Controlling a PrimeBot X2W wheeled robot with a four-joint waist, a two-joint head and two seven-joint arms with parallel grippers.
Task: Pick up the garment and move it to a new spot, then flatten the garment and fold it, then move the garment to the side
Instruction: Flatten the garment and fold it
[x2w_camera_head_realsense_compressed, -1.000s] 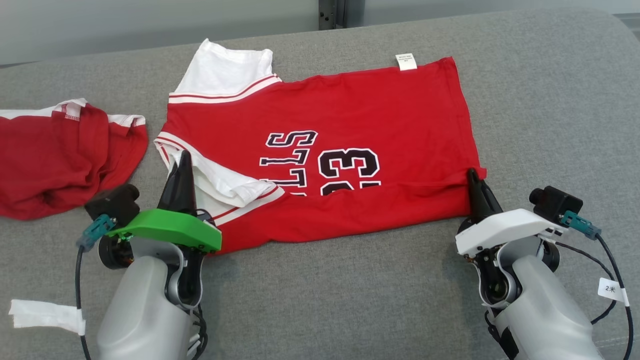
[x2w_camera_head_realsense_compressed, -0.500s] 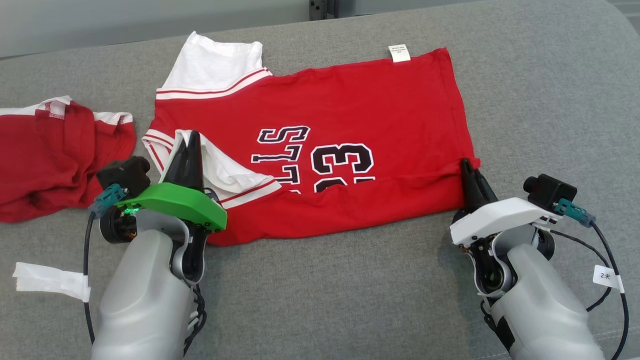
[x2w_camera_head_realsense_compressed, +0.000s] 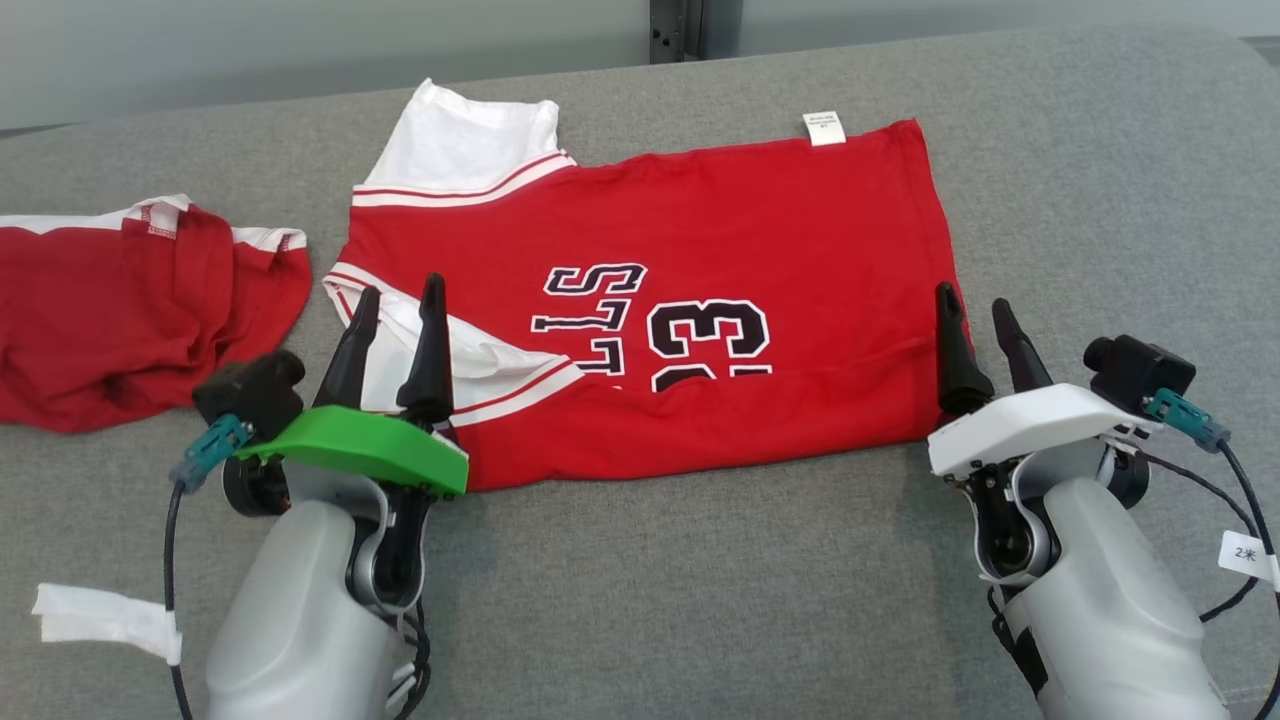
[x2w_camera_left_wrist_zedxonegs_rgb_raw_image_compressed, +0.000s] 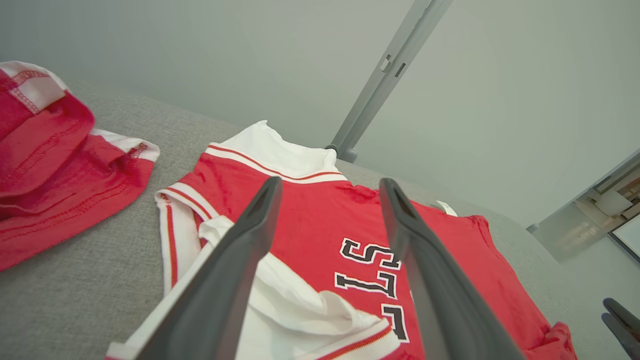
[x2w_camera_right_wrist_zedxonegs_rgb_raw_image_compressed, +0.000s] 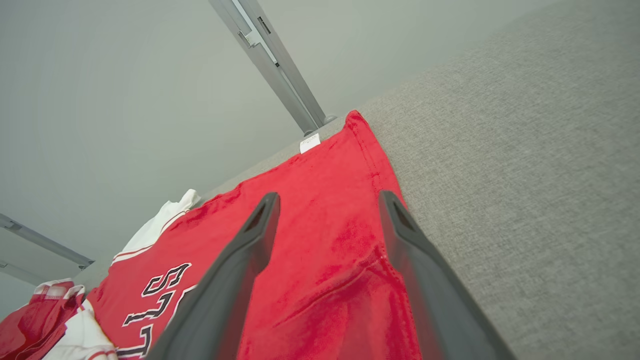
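Note:
The garment (x2w_camera_head_realsense_compressed: 700, 250) is a red jersey with white sleeves and black lettering, lying folded over on the grey cushion (x2w_camera_head_realsense_compressed: 700, 580). My left gripper (x2w_camera_head_realsense_compressed: 400, 287) stands open over the white sleeve at the garment's near left corner, holding nothing. In the left wrist view, the left gripper (x2w_camera_left_wrist_zedxonegs_rgb_raw_image_compressed: 331, 181) has spread fingers framing the garment (x2w_camera_left_wrist_zedxonegs_rgb_raw_image_compressed: 320, 220). My right gripper (x2w_camera_head_realsense_compressed: 972, 296) is open at the near right corner, one finger over the red hem, one beside it. The right wrist view shows the right gripper (x2w_camera_right_wrist_zedxonegs_rgb_raw_image_compressed: 330, 195) above the garment's right edge (x2w_camera_right_wrist_zedxonegs_rgb_raw_image_compressed: 325, 225).
A second red and white garment (x2w_camera_head_realsense_compressed: 130, 310) lies crumpled at the left, a narrow gap from the jersey. A white tape strip (x2w_camera_head_realsense_compressed: 100, 620) lies near the front left. A metal post (x2w_camera_head_realsense_compressed: 675, 28) and a pale wall stand behind the cushion's back edge.
Both grippers were shut on the garment's near corners and have opened, letting the cloth go. The fold lies flat. The head camera has shifted a little.

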